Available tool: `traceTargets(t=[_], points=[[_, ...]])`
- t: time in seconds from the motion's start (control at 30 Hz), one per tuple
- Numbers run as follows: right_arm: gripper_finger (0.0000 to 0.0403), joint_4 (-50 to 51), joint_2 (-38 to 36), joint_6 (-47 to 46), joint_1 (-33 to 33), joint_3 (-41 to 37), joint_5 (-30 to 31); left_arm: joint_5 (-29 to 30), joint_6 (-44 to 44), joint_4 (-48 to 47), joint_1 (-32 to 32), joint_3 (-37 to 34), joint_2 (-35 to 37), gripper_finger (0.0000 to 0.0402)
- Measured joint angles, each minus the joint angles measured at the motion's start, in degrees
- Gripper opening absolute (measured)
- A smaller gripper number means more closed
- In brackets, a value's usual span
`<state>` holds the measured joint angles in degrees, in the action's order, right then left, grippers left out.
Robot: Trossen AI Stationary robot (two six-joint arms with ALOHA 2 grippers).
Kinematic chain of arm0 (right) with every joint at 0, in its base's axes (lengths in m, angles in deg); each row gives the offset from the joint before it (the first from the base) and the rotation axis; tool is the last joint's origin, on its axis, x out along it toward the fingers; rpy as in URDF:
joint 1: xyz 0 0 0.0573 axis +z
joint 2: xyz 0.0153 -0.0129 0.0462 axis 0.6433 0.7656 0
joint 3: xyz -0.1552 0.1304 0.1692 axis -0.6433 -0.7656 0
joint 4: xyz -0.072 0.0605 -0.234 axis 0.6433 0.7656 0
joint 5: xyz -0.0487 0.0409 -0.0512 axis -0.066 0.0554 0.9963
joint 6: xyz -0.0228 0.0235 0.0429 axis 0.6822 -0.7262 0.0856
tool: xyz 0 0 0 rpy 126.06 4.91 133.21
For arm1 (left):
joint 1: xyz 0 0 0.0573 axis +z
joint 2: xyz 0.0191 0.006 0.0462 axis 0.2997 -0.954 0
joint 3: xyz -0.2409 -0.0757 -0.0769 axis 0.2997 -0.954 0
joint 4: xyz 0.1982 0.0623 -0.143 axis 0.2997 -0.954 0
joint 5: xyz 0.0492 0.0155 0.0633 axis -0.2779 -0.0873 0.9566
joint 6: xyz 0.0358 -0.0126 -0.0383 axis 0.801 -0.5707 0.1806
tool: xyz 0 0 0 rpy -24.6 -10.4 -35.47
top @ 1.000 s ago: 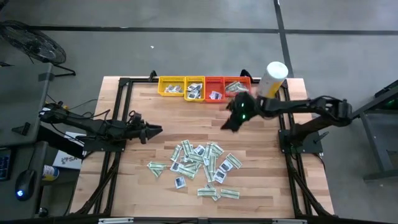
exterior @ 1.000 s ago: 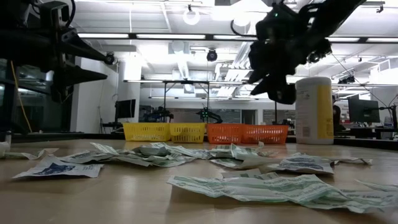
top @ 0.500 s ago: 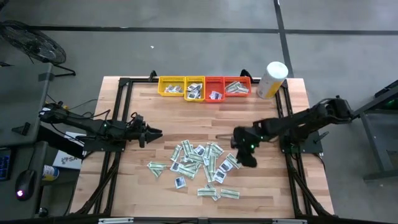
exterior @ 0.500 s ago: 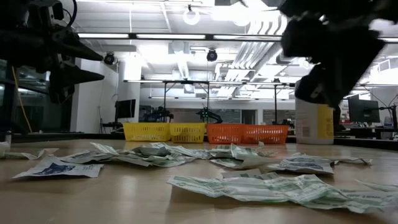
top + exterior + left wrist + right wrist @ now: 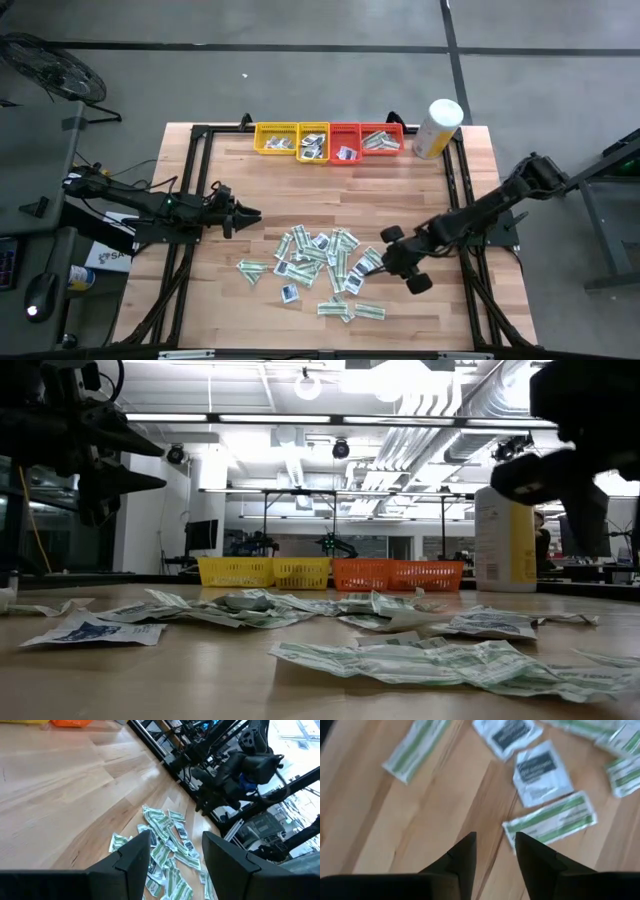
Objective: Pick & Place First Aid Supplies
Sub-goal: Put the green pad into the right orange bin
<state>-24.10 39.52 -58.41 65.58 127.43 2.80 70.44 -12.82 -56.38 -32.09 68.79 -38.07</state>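
Our right gripper (image 5: 392,266) hangs over the right edge of the scattered first aid supplies (image 5: 322,264), its fingers (image 5: 461,856) apart with bare wood showing between them and nothing held. Through the right wrist camera we look down on a green-striped strip packet (image 5: 551,822) just ahead of the fingertips, with a white square packet (image 5: 541,772) beyond it and another strip (image 5: 416,743) off to one side.

We judge this to be the reach for a fresh packet: the gripper is empty and sits above the pile, not at the trays. The next move, as we read it, calls for lowering onto one flat packet, most likely the near strip, and closing on an edge thin enough to pinch off the tabletop (image 5: 220,290). Flat paper on wood gives little to grab, so the fingers may slide over it or take two at once.

Most supplies lie in a loose heap at the table's middle; a few already sit in the yellow trays (image 5: 292,138) and red trays (image 5: 365,139) along the far edge, beside the white-and-yellow canister (image 5: 438,127).

Our left gripper (image 5: 252,212) waits left of the pile, fingers spread and empty.
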Motion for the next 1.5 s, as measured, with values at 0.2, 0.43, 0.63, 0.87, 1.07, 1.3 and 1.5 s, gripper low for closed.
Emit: traceTargets(t=[0.2, 0.43, 0.63, 0.87, 1.07, 1.3, 1.5], points=[[0.0193, 0.2, 4.9, 1.5, 0.5, 0.1, 0.4, 0.1, 0.0, 0.0, 0.0, 0.0, 0.0, 0.0179], [0.0212, -0.2, 9.2, 6.7, -0.1, 1.6, 2.5, 0.2, -0.4, 0.1, 0.0, 0.0, 0.0, 0.0179], [0.0188, 0.1, 11.2, 9.0, -1.3, 1.6, 1.9, 0.3, -0.4, 0.0, 0.0, 0.0, 0.0, 0.0179], [0.0147, -0.1, 14.1, 9.9, -2.0, 2.0, 1.6, 0.4, -0.4, 0.0, 0.0, 0.0, 0.0, 0.0179], [0.0102, 0.0, 14.8, 10.1, -1.9, 2.0, 1.9, 0.4, -0.4, 0.0, 0.0, 0.0, 0.0, 0.0179], [0.004, 0.4, 14.9, 5.6, -1.9, 2.0, 2.9, 0.4, -0.4, 0.0, 0.0, 0.0, 0.0, 0.0179], [0.0005, 3.0, 15.1, 2.0, -1.8, 4.8, 4.8, 0.2, 0.0, 0.0, 0.0, 0.0, 0.0, 0.0179]])
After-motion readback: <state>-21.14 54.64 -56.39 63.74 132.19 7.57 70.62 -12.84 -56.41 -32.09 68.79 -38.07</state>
